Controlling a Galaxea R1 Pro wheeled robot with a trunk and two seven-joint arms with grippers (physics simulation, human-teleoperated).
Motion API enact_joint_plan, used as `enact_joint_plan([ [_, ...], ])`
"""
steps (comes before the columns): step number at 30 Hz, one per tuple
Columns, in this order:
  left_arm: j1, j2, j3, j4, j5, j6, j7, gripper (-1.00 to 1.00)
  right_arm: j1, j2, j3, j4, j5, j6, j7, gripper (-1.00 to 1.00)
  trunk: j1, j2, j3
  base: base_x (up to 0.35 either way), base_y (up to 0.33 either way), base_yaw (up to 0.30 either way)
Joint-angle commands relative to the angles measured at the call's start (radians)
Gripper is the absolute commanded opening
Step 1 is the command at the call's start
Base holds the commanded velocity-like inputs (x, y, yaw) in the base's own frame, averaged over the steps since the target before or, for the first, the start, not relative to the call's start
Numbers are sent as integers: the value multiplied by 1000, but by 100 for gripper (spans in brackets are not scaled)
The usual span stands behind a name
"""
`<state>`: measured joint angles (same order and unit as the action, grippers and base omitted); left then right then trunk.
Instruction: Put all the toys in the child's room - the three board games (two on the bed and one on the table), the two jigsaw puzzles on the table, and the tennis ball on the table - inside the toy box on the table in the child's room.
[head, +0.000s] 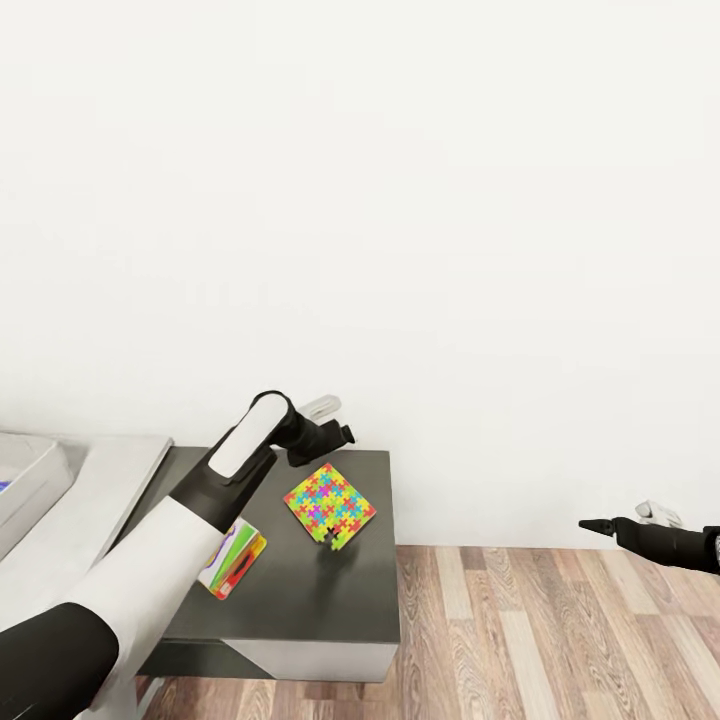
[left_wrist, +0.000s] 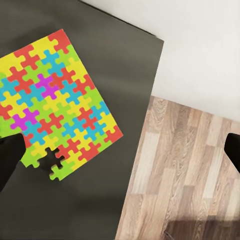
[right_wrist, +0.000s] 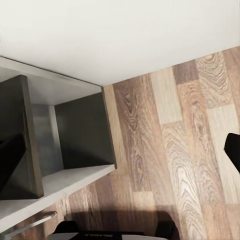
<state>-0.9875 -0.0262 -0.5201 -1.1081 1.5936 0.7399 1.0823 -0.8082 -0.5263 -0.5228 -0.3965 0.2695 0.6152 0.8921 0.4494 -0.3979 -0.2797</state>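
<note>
White-shelled left arm (head: 160, 540) — black joints, black gripper (head: 340, 420)

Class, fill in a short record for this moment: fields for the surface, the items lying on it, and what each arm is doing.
surface: dark-grey table section
item 1: jigsaw puzzle, flat, near the far edge
item 2: second colourful flat item, partly hidden by the left arm
left gripper: above the table, beyond the jigsaw puzzle, holding nothing
right gripper: over the wooden floor, away from the table
</note>
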Motion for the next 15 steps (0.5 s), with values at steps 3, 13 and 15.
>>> enact_joint_plan([
  [3, 2, 4, 0, -1, 7, -4, 8, 100, 1, 6, -8, -1, 11, 6, 7, 100, 1, -2, -2, 1, 0, -48],
  [13, 13, 15, 0, -1, 6, -17, 8, 100, 18, 25, -5, -2, 14, -20, 6, 100, 1, -2, -2, 0, 0, -22],
  [15, 14, 15, 0, -1, 6, -18, 8, 100, 19, 25, -4, -2, 15, -22, 6, 100, 1, -2, -2, 0, 0, -5],
])
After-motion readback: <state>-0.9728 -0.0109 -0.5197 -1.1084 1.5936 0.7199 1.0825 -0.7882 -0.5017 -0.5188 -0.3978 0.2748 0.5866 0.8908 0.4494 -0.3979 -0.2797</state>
